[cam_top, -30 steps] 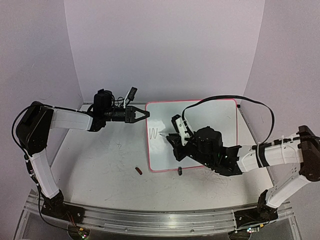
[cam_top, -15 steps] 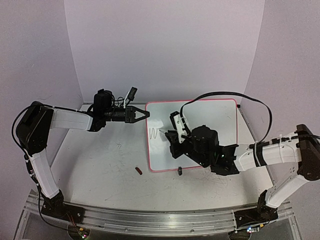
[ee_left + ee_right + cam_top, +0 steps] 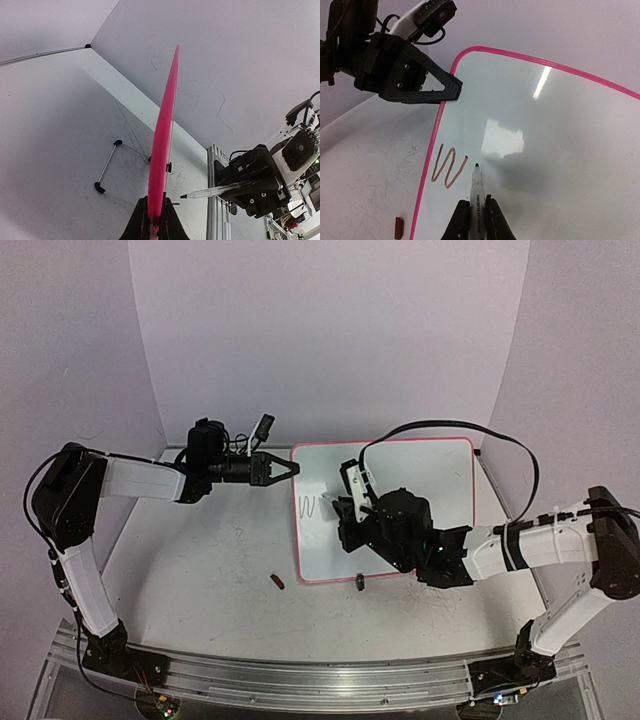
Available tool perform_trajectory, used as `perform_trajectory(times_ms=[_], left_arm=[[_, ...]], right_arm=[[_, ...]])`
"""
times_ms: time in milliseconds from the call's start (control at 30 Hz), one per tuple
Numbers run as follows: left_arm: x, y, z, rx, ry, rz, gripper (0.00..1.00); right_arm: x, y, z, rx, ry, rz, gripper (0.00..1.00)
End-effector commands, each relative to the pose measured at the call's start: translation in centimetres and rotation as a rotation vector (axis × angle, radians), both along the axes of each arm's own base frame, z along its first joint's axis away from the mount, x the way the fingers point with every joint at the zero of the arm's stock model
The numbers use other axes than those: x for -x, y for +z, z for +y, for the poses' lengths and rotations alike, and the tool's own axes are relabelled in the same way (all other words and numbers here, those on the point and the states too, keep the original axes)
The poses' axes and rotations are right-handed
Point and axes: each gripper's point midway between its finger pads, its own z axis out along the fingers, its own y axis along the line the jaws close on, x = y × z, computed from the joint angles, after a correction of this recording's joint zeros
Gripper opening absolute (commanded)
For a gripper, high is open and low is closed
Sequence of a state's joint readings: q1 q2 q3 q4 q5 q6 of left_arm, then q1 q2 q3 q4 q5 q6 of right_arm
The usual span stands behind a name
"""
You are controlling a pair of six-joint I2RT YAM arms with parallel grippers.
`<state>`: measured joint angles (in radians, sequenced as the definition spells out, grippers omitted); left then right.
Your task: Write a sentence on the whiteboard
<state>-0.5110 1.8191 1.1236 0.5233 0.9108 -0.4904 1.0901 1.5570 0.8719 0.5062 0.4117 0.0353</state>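
Right wrist view: the right gripper (image 3: 475, 212) is clamped on a marker (image 3: 476, 190). The whiteboard (image 3: 560, 150) lies beneath and ahead of its fingers, with the tip just right of the brown W (image 3: 448, 166). The arm has crept leftward over the last second, probably lining up the next letter. The left gripper (image 3: 451, 89) pinches the frame ahead-left.

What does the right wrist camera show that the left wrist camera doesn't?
Only the right wrist view shows the flat face of the pink-framed rectangular whiteboard and the reddish-brown zigzag stroke written on it. Only the left wrist view shows that board edge-on, and a thin wire stand with black tips. Both show the slim pale marker pen in the right gripper and the left gripper clamped on the board's frame.
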Motion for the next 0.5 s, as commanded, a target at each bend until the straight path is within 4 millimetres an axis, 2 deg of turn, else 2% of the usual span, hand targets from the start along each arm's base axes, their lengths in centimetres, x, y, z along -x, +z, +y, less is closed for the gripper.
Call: perform_trajectory(times_ms=[0, 133, 467], left_arm=[[0.5, 0.0, -0.5, -0.006, -0.001, 0.033, 0.00], [0.4, 0.0, -0.5, -0.007, -0.002, 0.035, 0.00], [0.4, 0.0, -0.5, -0.006, -0.002, 0.035, 0.00]], right_arm=[[0.0, 1.0, 1.2, -0.035, 0.031, -0.005, 0.00], [0.5, 0.5, 1.5, -0.034, 0.063, 0.003, 0.00], [0.0, -1.1, 1.6, 0.005, 0.036, 0.029, 0.00]])
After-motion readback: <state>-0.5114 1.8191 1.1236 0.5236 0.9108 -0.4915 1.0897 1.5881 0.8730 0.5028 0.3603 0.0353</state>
